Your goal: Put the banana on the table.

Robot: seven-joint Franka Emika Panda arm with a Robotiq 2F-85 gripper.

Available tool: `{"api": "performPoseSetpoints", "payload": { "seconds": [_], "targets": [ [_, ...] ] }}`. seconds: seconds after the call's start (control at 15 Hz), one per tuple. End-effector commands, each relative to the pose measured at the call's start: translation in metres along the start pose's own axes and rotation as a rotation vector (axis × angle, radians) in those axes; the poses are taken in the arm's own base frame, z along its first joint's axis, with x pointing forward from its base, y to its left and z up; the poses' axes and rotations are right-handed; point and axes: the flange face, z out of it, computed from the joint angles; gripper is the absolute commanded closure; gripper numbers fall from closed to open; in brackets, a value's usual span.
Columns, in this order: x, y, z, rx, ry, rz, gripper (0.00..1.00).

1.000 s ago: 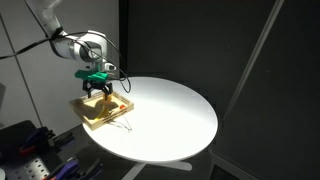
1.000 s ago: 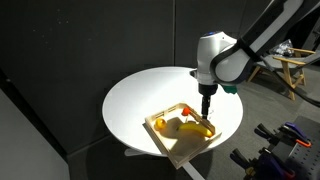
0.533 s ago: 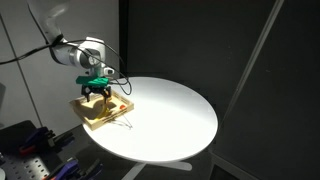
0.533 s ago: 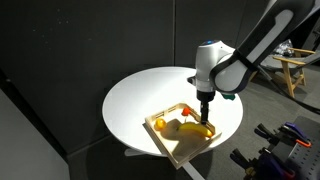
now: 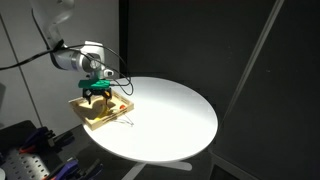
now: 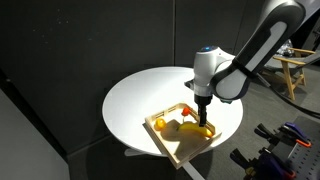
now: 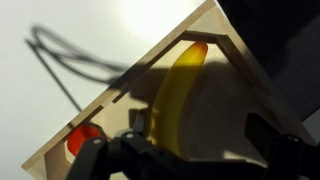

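The banana [image 7: 181,88] is small, yellow and curved. It lies in the square light-wood tray [image 7: 160,58] and also shows in an exterior view [image 6: 195,128]. My gripper [image 7: 200,125] hangs just above the tray in both exterior views [image 5: 97,96] [image 6: 203,107]. It is open and holds nothing. The banana's lower part lies between the fingers, close to the left finger [image 7: 136,122]. The round white table [image 5: 170,115] [image 6: 140,95] carries the tray near its edge.
A small round orange-red fruit [image 7: 84,137] lies in a tray corner beside the banana. The shadow of my cable [image 7: 70,62] loops on the tabletop beyond the tray's rim. The tray [image 5: 88,118] [image 6: 185,152] sits close to the table's edge; beyond it is dark floor.
My gripper has come down a little closer to the tray and the banana. The banana and the tray have not moved.
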Motion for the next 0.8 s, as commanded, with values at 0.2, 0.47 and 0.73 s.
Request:
{"api": "performPoseSetpoints", "payload": {
  "seconds": [0.2,0.47,0.73],
  "targets": [
    [0.015,0.007,0.015,-0.027,0.016,-0.053,0.0],
    [0.016,0.011,0.029,-0.031,0.013,-0.064,0.0],
    [0.015,0.012,0.043,-0.034,0.006,-0.069,0.0]
  ]
}}
